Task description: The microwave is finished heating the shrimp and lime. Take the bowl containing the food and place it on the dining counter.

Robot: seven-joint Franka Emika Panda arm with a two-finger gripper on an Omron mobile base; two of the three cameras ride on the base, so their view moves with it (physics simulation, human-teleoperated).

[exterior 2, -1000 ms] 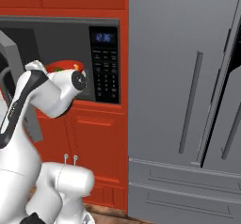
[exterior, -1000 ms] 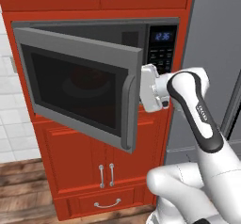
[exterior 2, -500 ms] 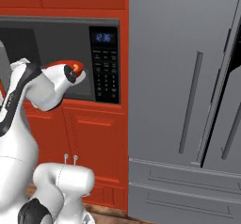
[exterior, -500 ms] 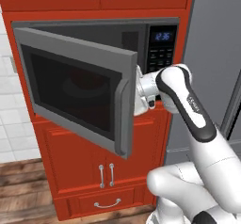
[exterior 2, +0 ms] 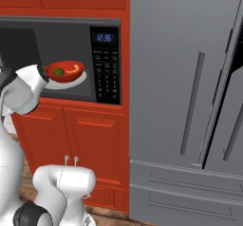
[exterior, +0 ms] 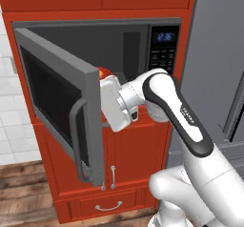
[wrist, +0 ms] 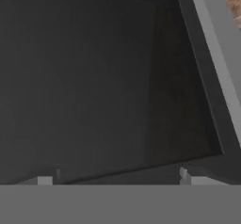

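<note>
Your bowl [exterior 2: 65,71] sits inside the microwave [exterior 2: 61,59] on the white plate [exterior 2: 71,83], to the left of the keypad panel [exterior 2: 105,73], with the lime [exterior 2: 59,71] and the shrimp [exterior 2: 72,70] lying in it. In the left base view you get only a sliver of the bowl's red rim, just past the door's free edge.

What has changed in the last second: the door [exterior: 59,99] has swung further out, and the arm has moved its hand from outside the door's free edge into the gap between door and cavity. That tells you the opening step is not yet done and the hand still has to push the door further; nothing is held yet.

The gripper [wrist: 115,175] is spread wide, its two tips far apart at the bottom of the hand view, facing the door's inner side.

What you cannot see: the fingers themselves in the base views, hidden behind the door edge and the wrist. How close the hand is to the bowl is hard to judge. The dining counter lies outside these views, so you will have to turn the base to find it.
</note>
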